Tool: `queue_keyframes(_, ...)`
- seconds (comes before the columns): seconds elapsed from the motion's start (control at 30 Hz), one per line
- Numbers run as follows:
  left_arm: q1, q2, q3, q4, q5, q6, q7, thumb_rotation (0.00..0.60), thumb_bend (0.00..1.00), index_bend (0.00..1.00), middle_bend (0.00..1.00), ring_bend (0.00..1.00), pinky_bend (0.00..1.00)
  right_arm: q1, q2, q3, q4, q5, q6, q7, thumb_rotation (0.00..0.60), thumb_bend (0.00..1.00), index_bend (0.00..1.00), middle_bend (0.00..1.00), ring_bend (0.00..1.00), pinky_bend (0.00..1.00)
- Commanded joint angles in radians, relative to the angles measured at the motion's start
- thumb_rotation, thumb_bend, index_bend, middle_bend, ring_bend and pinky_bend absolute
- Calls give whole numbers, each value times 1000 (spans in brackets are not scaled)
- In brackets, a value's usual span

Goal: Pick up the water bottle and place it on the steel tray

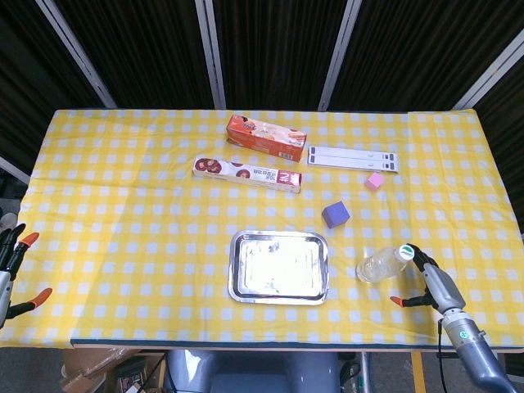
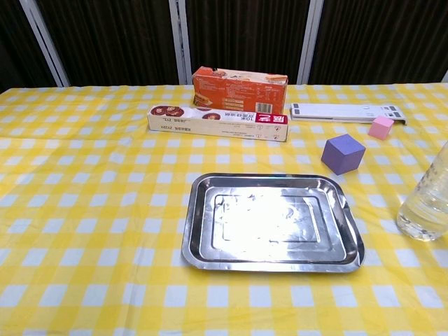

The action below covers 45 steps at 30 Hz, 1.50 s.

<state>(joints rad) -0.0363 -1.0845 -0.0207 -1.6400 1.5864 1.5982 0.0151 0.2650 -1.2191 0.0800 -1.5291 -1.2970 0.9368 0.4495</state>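
Clear, thin plastic is what the right hand (image 1: pixel 429 282) must deal with: the transparent water bottle with the white-and-green cap (image 1: pixel 383 264) stands upright on the yellow-and-white checked tablecloth (image 1: pixel 123 205), just to the right of the rectangular steel tray (image 1: pixel 278 266) and apart from it; the chest view shows only its lower body at the right edge (image 2: pixel 425 203). Water seems to fill only the bottom part, so I judge it light and rather top-empty, easy to tip if nudged near the cap. The wall is smooth and likely to dent and slip under a hard squeeze. A hold around the middle of the body, with fingers on one side and thumb on the other, looks safest. The right hand sits just beside the bottle, its fingers spread and holding nothing, fingertips near the cap but, as far as I can tell, not closed on it. The left hand (image 1: pixel 11 270) waits at the far left table edge, fingers apart, empty. The purple cube (image 1: pixel 336 214) behind the tray lies clear of the short path to it.
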Motion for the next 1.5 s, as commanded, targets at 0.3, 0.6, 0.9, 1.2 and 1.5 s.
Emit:
queue_keyframes(0.3, 3, -9, -6, -5, -7, 5, 28, 600, 191, 109, 0, 0, 0, 55, -75, 41, -14, 41, -90, 142, 600, 91, 129, 14, 0, 0)
queue_keyframes(0.6, 3, -7, -8, -9, -18, -4, 26, 600, 191, 109, 0, 0, 0, 77, -102, 67, -64, 46, -133, 259, 600, 92, 151, 88, 0, 0)
queue_keyframes(0.9, 6, 2, -1, -35, -23, -17, 32, 600, 191, 109, 0, 0, 0, 36, -196, 130, -38, 122, 20, 260, 600, 390, 869, 639, 339, 0)
queue_keyframes(1.2, 4, 6, 4, -43, -16, -24, 29, 600, 191, 113, 0, 0, 0, 11, -168, 149, -114, 158, 47, 246, 600, 400, 922, 673, 360, 0)
queue_keyframes(1.5, 8, 5, 4, -41, -12, -15, 30, 600, 191, 113, 0, 0, 0, -6, -115, 147, -319, 30, 128, 221, 600, 401, 921, 673, 360, 0)
